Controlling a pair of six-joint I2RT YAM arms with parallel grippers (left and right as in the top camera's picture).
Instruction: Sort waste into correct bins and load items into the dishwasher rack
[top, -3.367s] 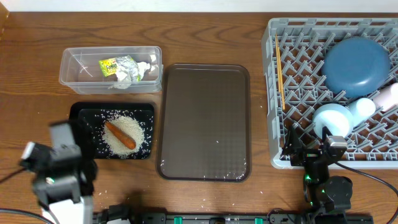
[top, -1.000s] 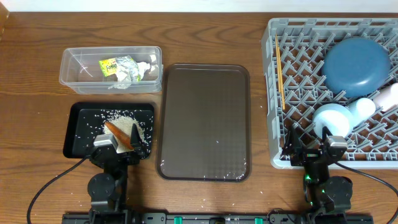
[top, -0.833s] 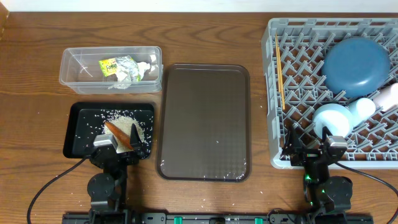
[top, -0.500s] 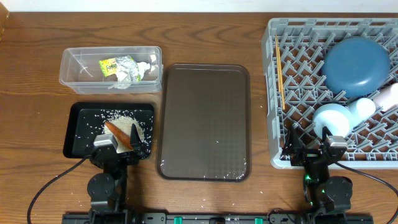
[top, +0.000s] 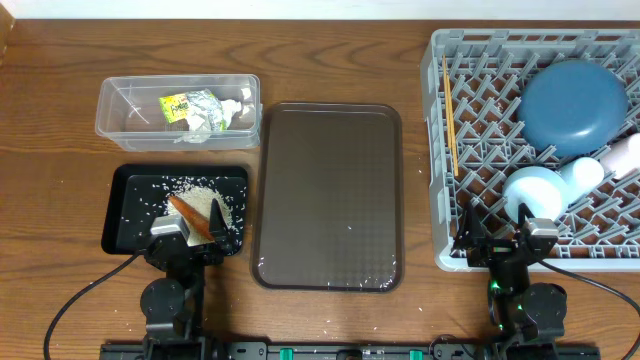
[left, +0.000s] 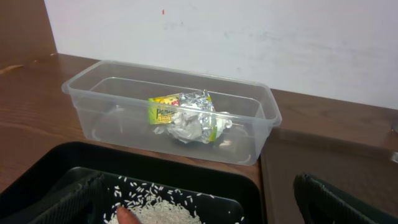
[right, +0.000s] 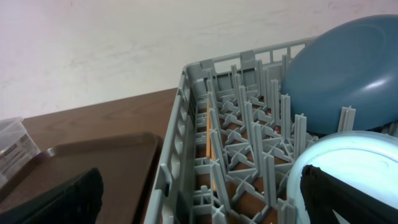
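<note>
Looking down, I think the job is just about done. The rice (top: 200, 192) and carrot (top: 180, 207) lie in the black tray (top: 115, 215) at lower left; wrapper (top: 185, 104) and paper (top: 216, 119) sit in the clear tub (top: 118, 98) above it. The plate (top: 572, 105), bowl (top: 533, 188), cups (top: 585, 172) and chopsticks (top: 449, 110) are in the rack (top: 480, 60) at right. Both left jaws and right jaws gape wide, holding nothing.

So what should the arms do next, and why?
Probably just stop: rice and carrot lie in the black tray, wrapper and paper in the clear tub, and the plate, bowl, cups and chopsticks all sit in the rack.
</note>
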